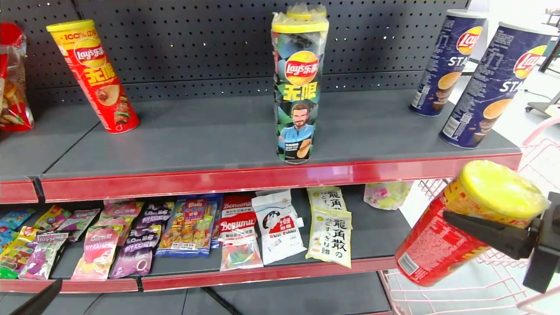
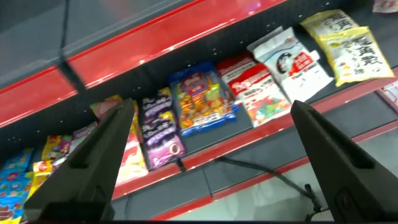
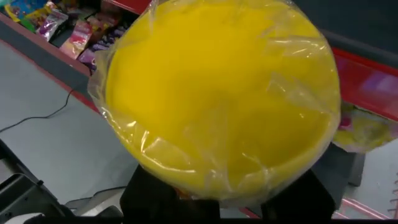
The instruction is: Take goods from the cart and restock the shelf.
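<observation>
Red can (image 1: 437, 249) in right claw (image 1: 474, 221); five cans (image 1: 94, 76) (image 1: 299, 87) (image 1: 446, 65) (image 1: 494, 87) stand on shelf (image 1: 197, 131).

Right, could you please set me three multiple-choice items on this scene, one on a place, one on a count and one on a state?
1. Where is the red can that the right gripper holds?
A. Set down beside the green can
B. Above the pink cart, off the upper shelf's right end
C. Lying among the candy bags

2. How many dark blue cans stand on the upper shelf?
A. One
B. Two
C. Four

3. How are the left gripper's fingers?
A. Shut on a candy bag
B. Shut on a can
C. Open, holding nothing

Answers:
1 B: the head view shows the red can over the cart's wire.
2 B: both stand at the shelf's right end.
3 C: the left wrist view shows the fingers wide apart with nothing between them.
</observation>
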You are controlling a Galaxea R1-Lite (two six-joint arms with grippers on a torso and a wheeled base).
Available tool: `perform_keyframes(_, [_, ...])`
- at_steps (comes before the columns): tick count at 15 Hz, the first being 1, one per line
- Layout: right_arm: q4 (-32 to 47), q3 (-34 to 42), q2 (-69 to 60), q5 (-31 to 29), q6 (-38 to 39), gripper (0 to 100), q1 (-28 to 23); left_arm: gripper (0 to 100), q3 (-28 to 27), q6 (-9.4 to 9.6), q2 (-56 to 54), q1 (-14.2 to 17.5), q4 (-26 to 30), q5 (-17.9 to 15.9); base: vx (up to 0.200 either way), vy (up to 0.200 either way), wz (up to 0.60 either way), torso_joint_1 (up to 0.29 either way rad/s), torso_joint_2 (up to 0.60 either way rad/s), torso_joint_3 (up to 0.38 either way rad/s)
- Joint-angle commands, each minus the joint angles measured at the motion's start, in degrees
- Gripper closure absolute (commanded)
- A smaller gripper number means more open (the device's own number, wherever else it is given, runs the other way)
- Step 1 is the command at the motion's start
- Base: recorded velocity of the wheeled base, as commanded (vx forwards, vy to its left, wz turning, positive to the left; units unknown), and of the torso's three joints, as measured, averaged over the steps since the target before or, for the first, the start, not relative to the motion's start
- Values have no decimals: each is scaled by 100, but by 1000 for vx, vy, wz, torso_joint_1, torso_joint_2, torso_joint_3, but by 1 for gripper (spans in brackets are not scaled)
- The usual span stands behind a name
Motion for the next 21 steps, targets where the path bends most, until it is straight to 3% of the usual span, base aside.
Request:
perform_keyframes(1, [-7, -35, 112, 1, -3, 100, 180, 0, 5, 4, 18, 1, 0, 1, 0, 200, 0, 2, 2, 2])
perform_keyframes(10, [1, -43, 103, 1, -91, 100, 514, 0, -30, 13, 27, 1, 0, 1, 0, 200, 0, 2, 2, 1])
perform_keyframes(21, [1, -43, 103, 1, -109, 100, 523, 0, -30, 83, 35, 1, -79, 1, 0, 200, 0, 1, 2, 0])
